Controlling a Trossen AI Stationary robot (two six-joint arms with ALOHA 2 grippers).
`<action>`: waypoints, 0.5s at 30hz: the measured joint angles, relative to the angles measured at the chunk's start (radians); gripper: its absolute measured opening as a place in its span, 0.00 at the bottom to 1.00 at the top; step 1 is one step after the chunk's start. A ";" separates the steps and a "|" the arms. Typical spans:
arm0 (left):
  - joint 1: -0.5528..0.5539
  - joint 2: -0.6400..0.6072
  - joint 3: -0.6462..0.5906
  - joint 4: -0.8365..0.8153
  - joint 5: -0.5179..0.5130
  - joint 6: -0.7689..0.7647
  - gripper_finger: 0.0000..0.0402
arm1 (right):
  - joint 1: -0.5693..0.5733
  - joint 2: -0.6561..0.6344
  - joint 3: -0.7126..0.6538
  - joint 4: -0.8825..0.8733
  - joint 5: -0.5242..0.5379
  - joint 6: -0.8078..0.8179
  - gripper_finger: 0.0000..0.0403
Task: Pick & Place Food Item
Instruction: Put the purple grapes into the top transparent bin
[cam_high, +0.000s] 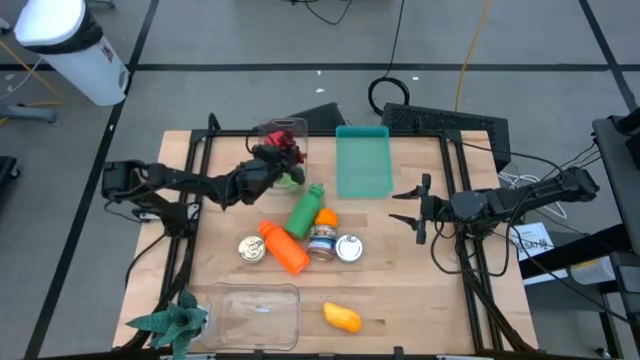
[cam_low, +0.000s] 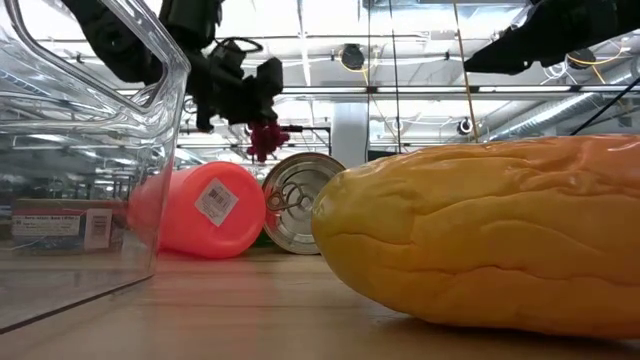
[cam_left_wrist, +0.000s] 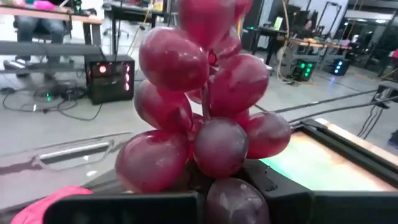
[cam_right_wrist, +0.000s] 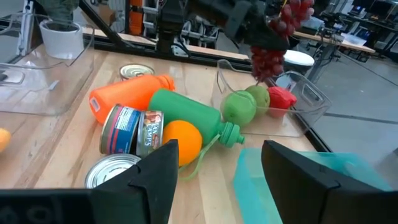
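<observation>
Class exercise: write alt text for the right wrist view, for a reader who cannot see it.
The left gripper holds a bunch of red grapes above a clear container of fruit. Nearby lie a green bottle, an orange bottle and tins.

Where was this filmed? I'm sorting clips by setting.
Probably a robotics lab or workshop: the wooden table sits on a taped concrete floor, cables trail behind it, and workbenches with electronics fill the room beyond.

Open lab or workshop hall: bare concrete floor (cam_high: 250, 40), loose cables (cam_high: 395, 90), equipment-laden benches (cam_left_wrist: 56, 28).
</observation>
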 joint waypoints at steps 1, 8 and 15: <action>0.011 0.002 0.000 -0.001 0.008 -0.009 0.09 | 0.000 0.000 0.000 0.001 0.000 0.000 0.53; 0.083 0.003 0.011 -0.069 0.041 -0.094 0.17 | 0.000 0.000 0.000 0.000 0.000 0.000 0.53; 0.130 0.004 0.012 -0.126 0.092 -0.168 0.51 | 0.000 0.005 0.000 0.000 0.000 0.001 0.53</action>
